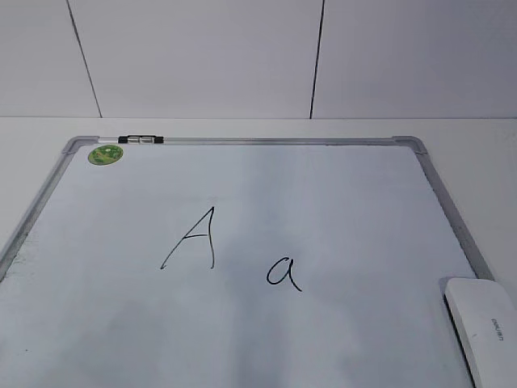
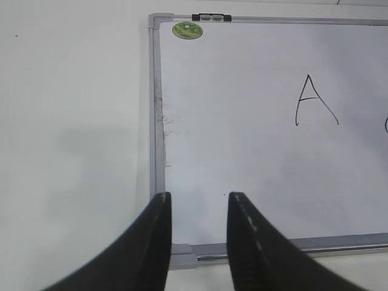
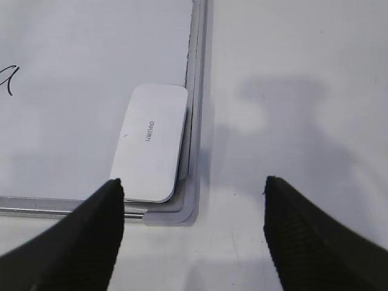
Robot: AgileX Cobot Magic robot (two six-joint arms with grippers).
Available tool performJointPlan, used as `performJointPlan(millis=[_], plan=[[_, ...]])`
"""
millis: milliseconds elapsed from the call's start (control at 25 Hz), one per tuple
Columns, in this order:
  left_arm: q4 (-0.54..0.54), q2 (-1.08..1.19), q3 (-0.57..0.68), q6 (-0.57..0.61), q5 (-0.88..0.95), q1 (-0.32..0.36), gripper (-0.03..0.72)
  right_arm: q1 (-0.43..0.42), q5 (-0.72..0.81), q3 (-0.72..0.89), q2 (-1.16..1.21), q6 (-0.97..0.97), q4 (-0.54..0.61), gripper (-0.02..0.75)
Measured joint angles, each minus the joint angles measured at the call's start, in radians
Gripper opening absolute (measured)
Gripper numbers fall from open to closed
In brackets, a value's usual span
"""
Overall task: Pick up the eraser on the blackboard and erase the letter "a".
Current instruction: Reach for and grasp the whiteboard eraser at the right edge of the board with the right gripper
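Nearest the right gripper (image 3: 193,200), whose fingers are spread wide and empty, the eraser (image 3: 151,142) sits just above and left of centre in the right wrist view, tucked in the board's (image 3: 91,60) bottom-right corner against the frame, long axis running up the frame. So I'd say the right arm's nearer. Further off, the "a" (image 1: 283,273) is mid-frame in the exterior view, left of the eraser, and the left gripper (image 2: 199,197) is part open, holding nothing.

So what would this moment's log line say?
eraser: untouched, board corner | letter "a": intact | right gripper: open, empty | left gripper: empty
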Motion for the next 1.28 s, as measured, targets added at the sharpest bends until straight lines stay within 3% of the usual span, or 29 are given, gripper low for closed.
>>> performJointPlan(millis=[960,1280], plan=[[0.000,0.000,0.000,0.000,0.000,0.000,0.235,0.000,-0.001,0.000,0.003,0.000,0.008,0.574],[0.000,0.000,0.000,0.000,0.000,0.000,0.235,0.000,-0.007,0.000,0.123,-0.002,0.014,0.574]])
